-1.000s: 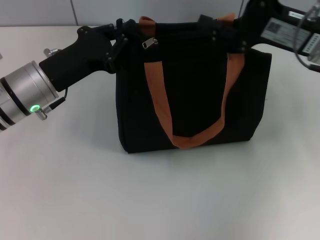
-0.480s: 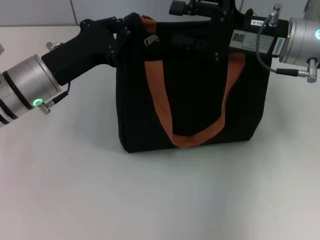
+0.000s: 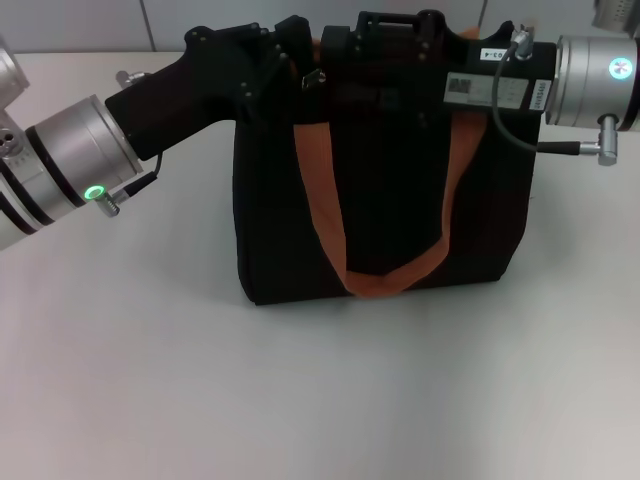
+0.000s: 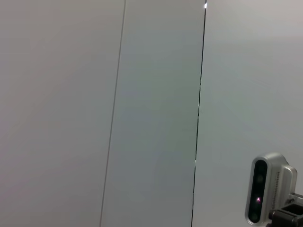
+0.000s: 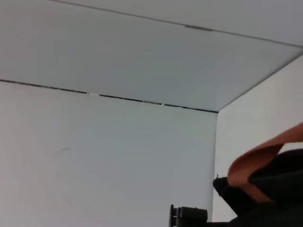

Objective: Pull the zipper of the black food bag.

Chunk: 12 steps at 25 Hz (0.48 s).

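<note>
The top edge of the black food bag is crowded from both sides: the left gripper is pressed in at its left corner, and the right gripper is laid across it. The zipper is hemmed in between them. Bare table is left open before the bag.

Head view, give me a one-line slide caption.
Both grippers, left and right, meet at the zipper atop the black bag.
</note>
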Each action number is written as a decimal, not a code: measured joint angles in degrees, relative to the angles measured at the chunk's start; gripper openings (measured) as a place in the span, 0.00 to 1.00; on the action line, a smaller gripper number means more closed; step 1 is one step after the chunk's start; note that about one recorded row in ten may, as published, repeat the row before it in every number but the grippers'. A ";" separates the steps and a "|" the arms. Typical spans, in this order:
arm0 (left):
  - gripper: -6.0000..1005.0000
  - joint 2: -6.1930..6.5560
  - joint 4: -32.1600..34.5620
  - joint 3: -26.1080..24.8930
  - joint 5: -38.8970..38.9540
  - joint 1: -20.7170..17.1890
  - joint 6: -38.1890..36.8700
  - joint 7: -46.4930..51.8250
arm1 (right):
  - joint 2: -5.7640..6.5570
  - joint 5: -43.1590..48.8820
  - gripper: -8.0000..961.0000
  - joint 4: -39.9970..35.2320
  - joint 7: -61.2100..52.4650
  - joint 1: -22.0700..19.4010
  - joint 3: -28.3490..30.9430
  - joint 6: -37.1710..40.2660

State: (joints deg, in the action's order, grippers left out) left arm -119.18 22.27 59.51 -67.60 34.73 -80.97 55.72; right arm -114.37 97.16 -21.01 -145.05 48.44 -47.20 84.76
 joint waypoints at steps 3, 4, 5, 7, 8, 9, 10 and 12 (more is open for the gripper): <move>0.07 0.00 -0.09 0.02 0.37 0.06 -0.07 0.00 | -0.02 0.12 0.69 -0.36 0.82 0.03 0.00 -0.01; 0.07 0.00 -0.12 0.03 0.86 0.01 -0.09 0.00 | -0.02 0.21 0.69 -0.37 1.00 -0.02 0.01 -0.03; 0.07 0.00 -0.22 0.05 1.32 -0.04 -0.12 0.00 | -0.03 0.31 0.69 -0.37 1.20 -0.09 0.03 -0.04; 0.07 0.00 -0.51 0.08 2.21 -0.12 -0.19 0.00 | -0.05 0.47 0.69 -0.37 1.33 -0.43 0.22 -0.20; 0.07 0.00 -0.51 0.08 2.21 -0.12 -0.19 0.00 | -0.05 0.47 0.69 -0.37 1.33 -0.43 0.22 -0.20; 0.07 0.00 -0.55 0.12 2.31 -0.12 -0.25 0.01 | -0.06 0.46 0.69 -0.37 1.33 -0.53 0.31 -0.19; 0.07 0.00 -0.56 0.26 2.31 -0.12 -0.42 0.03 | -0.07 0.40 0.69 -0.37 1.33 -0.61 0.39 -0.08; 0.07 0.00 -0.61 0.71 2.35 -0.12 -0.99 0.26 | -0.14 0.20 0.69 -0.37 1.63 -0.61 0.65 0.48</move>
State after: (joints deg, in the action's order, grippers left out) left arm -119.18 21.66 60.21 -65.25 34.61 -81.96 55.98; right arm -114.51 97.36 -21.39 -143.42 47.83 -46.55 85.24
